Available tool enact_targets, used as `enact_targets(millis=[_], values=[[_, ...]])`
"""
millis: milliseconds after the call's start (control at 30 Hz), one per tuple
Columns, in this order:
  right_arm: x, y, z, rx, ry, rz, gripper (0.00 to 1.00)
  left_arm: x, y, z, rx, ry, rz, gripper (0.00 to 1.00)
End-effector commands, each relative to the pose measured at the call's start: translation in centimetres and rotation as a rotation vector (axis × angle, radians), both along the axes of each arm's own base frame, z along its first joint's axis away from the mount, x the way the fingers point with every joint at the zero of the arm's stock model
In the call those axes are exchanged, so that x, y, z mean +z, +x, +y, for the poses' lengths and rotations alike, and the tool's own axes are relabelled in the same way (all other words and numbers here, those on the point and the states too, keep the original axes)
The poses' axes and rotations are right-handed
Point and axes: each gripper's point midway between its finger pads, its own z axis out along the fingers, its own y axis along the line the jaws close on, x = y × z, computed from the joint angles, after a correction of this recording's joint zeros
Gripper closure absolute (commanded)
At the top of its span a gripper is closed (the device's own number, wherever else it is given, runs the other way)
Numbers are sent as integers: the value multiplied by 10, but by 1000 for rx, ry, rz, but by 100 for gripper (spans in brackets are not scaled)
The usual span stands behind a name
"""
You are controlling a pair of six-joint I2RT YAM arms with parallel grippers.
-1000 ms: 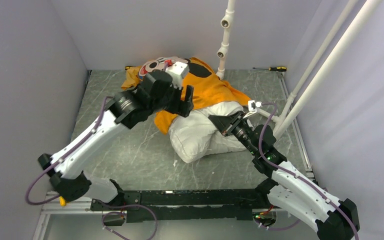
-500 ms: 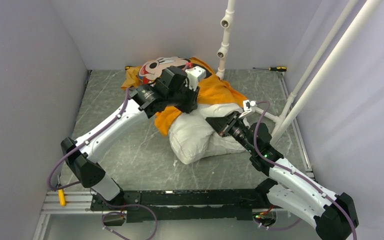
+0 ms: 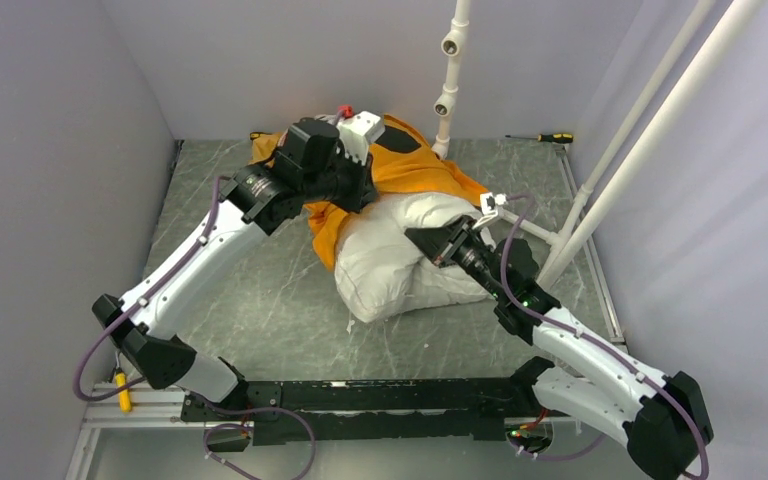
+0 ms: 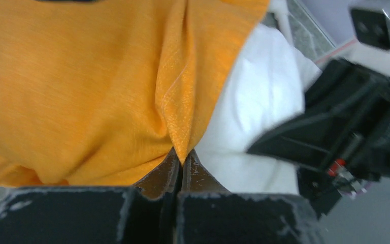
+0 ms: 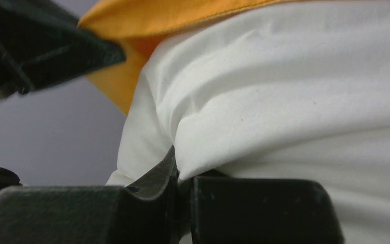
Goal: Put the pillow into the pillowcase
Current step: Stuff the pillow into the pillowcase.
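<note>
Orange fabric: the pillowcase (image 4: pixel 81 91) hem fold is pinched in my left gripper (image 4: pixel 183 161), jaws together on it. My right gripper (image 5: pixel 179 175) is clamped on a pleat of the pillow (image 5: pixel 294 101), whose far end the case overlaps (mouth not visibly open). Recommended: lift the hem clear, then feed the pillow under.

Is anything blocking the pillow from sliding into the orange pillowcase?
Nothing visible is. The pillow has its far end tucked under the edge of the pillowcase. The left pincer pinches that orange edge, and the right pincer pinches the pillow's white fabric.
</note>
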Motion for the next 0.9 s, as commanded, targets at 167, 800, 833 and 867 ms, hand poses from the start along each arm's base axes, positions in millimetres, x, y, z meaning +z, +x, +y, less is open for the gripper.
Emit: enact_targets(millis=[167,800,833,867], values=[[147,32,7,-60,191,-367,100,84,-170,-50,-378,-221,2,100],[67,25,64,-66,181,-218,100,133,-222,-86,-328,-367,-24,100],[58,25,69,-59,171,-191,100,128,-213,-76,-268,-369,-28,100],[47,27,74,-46,142,-158,100,121,-203,-67,-212,-374,-27,100]])
